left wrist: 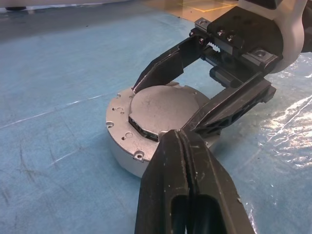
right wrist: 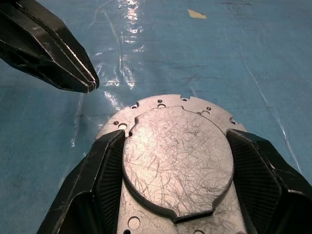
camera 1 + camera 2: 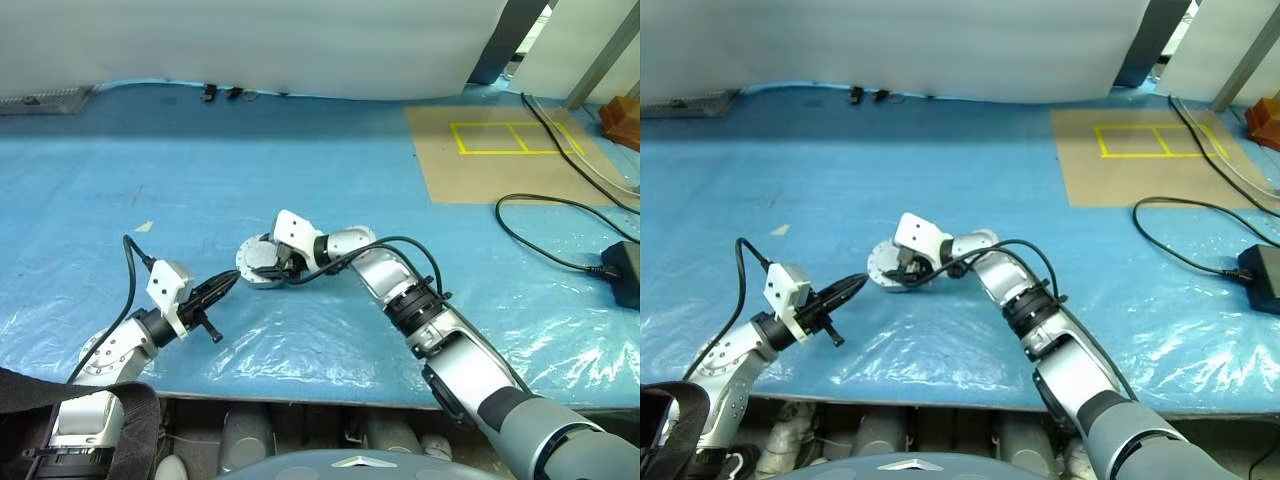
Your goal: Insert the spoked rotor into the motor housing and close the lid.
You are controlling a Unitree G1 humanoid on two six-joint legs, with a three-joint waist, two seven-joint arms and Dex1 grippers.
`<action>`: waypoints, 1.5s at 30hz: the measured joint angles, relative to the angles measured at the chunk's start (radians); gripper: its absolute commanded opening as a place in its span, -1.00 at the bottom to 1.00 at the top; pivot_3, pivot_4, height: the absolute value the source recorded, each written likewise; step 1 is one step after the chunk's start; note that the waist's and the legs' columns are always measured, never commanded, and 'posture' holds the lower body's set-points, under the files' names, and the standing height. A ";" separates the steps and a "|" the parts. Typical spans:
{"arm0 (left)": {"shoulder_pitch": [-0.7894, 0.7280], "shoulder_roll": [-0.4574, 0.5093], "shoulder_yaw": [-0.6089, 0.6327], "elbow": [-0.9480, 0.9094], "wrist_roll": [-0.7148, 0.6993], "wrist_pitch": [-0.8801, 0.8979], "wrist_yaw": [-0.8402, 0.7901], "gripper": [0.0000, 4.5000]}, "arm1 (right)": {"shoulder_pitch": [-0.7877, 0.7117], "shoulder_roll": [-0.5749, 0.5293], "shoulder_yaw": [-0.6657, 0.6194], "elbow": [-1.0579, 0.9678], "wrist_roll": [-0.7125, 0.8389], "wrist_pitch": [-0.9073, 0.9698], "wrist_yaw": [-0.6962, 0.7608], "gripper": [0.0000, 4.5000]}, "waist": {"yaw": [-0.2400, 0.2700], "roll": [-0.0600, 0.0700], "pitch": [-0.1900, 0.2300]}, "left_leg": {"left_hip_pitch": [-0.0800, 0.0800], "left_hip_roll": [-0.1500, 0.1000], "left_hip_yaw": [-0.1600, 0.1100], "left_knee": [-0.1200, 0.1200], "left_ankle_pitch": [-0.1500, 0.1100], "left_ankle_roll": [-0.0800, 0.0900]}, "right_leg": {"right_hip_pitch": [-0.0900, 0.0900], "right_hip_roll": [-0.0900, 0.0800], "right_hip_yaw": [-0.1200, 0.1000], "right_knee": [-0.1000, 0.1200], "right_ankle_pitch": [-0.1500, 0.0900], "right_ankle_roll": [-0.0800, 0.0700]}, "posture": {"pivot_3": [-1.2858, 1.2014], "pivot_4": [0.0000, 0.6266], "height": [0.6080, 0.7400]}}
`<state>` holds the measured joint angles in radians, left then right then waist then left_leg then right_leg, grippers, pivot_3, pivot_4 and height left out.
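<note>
The lid [image 2: 178, 161], a scratched grey disc, sits on the motor housing [image 1: 127, 146] mid-table, a dark gap showing under one edge. The right gripper [image 2: 178, 195] clamps the lid across its width. The left gripper [image 3: 222, 288], fingers pressed shut and empty, hovers just beside the housing. Risk: the lid seats crooked and jams, or the housing slides on the blue plastic sheet [image 3: 330, 180]. Count: one lid, one housing, two grippers.

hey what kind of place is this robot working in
Probably a lab or workshop test bench: a blue plastic sheet covers the table, a cardboard panel has yellow taped boxes, and loose black cables trail beside a metal motor housing.
</note>
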<state>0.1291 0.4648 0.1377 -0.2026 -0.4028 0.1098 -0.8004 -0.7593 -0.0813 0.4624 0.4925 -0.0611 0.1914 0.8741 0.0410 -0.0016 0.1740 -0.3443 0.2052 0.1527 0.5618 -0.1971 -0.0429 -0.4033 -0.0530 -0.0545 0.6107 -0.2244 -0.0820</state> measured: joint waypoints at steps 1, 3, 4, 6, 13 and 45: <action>-0.003 0.000 -0.003 0.000 0.000 0.000 0.001 -1.00 | 0.000 0.004 -0.004 -0.001 0.001 0.010 -0.003 0.31 | 0.000 0.000 0.000 | 0.000 0.000 0.000 0.000 0.000 0.000 | 0.000 0.000 0.000 0.000 0.000 0.000 | 0.03 -0.52 1.00; -0.009 0.000 -0.009 0.000 0.001 0.001 0.001 -1.00 | 0.002 0.016 -0.015 -0.001 0.003 0.034 -0.008 0.31 | 0.000 0.001 0.000 | 0.000 0.000 0.000 0.000 0.000 0.000 | 0.000 0.000 0.000 0.000 0.000 0.000 | 0.03 -0.52 1.00; -0.012 0.000 -0.012 0.002 0.002 0.001 0.002 -1.00 | 0.004 0.021 -0.018 -0.002 0.003 0.041 -0.012 0.31 | 0.000 0.001 0.000 | 0.000 0.000 0.000 0.000 0.000 0.000 | 0.001 0.000 0.000 0.001 0.000 0.000 | 0.03 -0.52 1.00; -0.031 0.000 -0.018 0.013 0.008 0.001 0.002 -1.00 | 0.008 0.025 -0.017 -0.002 0.000 0.039 -0.027 0.31 | 0.000 0.001 -0.001 | 0.001 0.000 0.000 0.000 0.000 0.000 | 0.001 0.000 0.000 0.001 0.000 0.000 | 0.03 -0.52 1.00; -0.154 -0.020 -0.080 0.087 0.061 0.003 0.021 -1.00 | 0.019 0.028 -0.013 -0.010 -0.012 0.035 -0.037 0.31 | -0.001 0.003 -0.002 | 0.003 0.000 -0.001 0.000 0.000 0.000 | 0.004 0.000 0.001 0.001 0.000 0.000 | 0.03 -0.52 1.00; -0.225 0.023 -0.186 0.094 0.180 0.130 0.073 -1.00 | 0.048 0.016 -0.033 -0.031 -0.001 0.023 -0.033 0.99 | 0.002 0.012 -0.011 | 0.002 -0.001 -0.001 -0.003 0.000 0.000 | 0.004 -0.001 0.001 -0.003 -0.004 0.007 | 0.03 -0.52 1.00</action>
<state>-0.0959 0.4881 -0.0482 -0.1090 -0.2230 0.2402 -0.7270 -0.7114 -0.0656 0.4290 0.4616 -0.0625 0.2144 0.8408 0.0425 0.0106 0.1633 -0.3423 0.2044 0.1517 0.5588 -0.1972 -0.0427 -0.3988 -0.0539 -0.0535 0.6080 -0.2286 -0.0746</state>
